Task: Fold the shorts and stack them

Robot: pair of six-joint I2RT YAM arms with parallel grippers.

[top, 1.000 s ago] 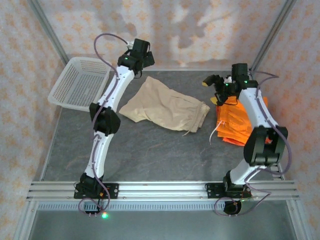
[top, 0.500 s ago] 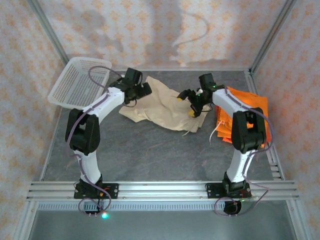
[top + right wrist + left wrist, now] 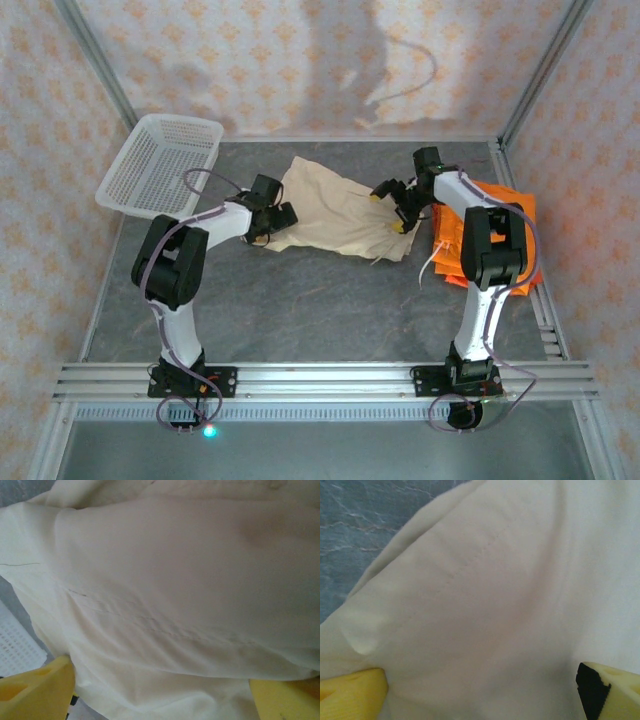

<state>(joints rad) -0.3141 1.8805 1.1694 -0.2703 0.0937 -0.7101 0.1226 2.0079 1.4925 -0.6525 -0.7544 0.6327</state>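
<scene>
From above, the right arm [image 3: 495, 250] lies across the bright orange cloth shorts [image 3: 452, 255] and covers their middle, so the number of pieces stacked there cannot be told. In both wrist views the cream-beige cloth shorts [image 3: 485, 590] run off the frame on all sides. The yellow fingertips [image 3: 350, 692] of the left pincer [image 3: 480, 695] and those of the right pincer [image 3: 160, 695] are cut off at the bottom edge.

grey table [image 3: 300, 300], cream shorts [image 3: 335, 210] centre-back, orange shorts [image 3: 448, 255] right, white basket [image 3: 160, 165] back-left
</scene>
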